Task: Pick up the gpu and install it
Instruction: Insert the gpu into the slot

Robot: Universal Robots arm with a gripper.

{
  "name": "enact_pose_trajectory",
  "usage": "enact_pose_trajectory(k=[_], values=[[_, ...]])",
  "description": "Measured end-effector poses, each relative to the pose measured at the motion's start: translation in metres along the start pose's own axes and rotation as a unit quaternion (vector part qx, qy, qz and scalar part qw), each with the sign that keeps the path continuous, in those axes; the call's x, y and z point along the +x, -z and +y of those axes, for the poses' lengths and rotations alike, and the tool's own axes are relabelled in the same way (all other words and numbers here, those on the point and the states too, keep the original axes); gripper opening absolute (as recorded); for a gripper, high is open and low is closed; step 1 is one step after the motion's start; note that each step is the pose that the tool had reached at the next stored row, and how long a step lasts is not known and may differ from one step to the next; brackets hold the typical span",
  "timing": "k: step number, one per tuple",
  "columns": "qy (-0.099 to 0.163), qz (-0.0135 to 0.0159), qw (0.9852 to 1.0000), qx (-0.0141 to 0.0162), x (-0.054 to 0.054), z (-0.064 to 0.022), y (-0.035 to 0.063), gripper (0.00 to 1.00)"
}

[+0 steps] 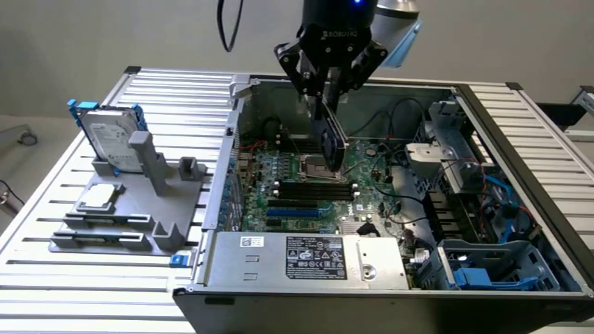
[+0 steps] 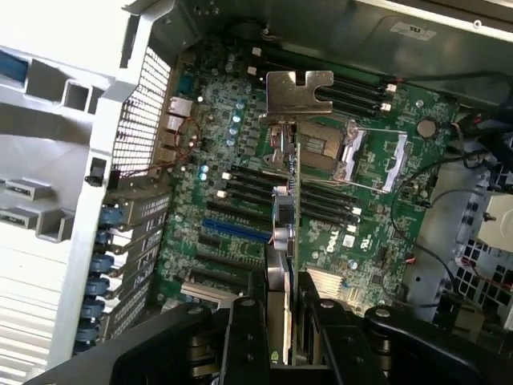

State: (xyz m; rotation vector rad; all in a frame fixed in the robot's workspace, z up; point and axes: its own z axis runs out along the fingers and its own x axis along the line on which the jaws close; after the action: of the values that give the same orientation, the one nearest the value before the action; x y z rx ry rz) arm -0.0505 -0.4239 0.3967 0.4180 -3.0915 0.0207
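Your gripper (image 1: 327, 89) is clenched on the gpu (image 1: 332, 139), gripping its upper edge and holding it on edge inside the open computer case (image 1: 371, 309), above the motherboard (image 1: 297, 191). In the exterior view the card hangs slightly tilted, with its lower end over the area around the CPU socket (image 1: 314, 164). You cannot tell from here whether that end touches the board. In the wrist view the two black fingers (image 2: 244, 337) of the gripper (image 2: 280, 317) sit on either side of the gpu (image 2: 284, 233). You see the card almost edge-on, with its silver end bracket (image 2: 298, 92) at the far end, just beside the open CPU socket (image 2: 329, 148). The card runs across the black expansion slots, and a blue slot (image 2: 232, 230) lies beside it. Outside the case, on the exterior view's left, a grey fixture (image 1: 121, 223) sits on the slatted table (image 1: 55, 299). It carries a hard drive in a blue frame (image 1: 107, 139), standing upright, and a small square CPU chip (image 1: 100, 197) lying flat near it. The power supply (image 1: 307, 257) fills the near end of the case.
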Motion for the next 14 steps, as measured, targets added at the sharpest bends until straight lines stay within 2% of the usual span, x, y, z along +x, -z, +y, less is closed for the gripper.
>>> enact_pose_trajectory(k=[4,7,11,14], values=[[0.037,-0.0004,0.9993,0.0008,0.000,0.0000,-0.0047,0.27],[0.064,-0.0007,0.9980,0.0015,0.000,0.0001,-0.0082,0.27],[0.100,-0.0010,0.9950,0.0023,0.000,0.0001,-0.0128,0.27],[0.127,-0.0013,0.9919,0.0030,0.000,0.0002,-0.0164,0.27]])
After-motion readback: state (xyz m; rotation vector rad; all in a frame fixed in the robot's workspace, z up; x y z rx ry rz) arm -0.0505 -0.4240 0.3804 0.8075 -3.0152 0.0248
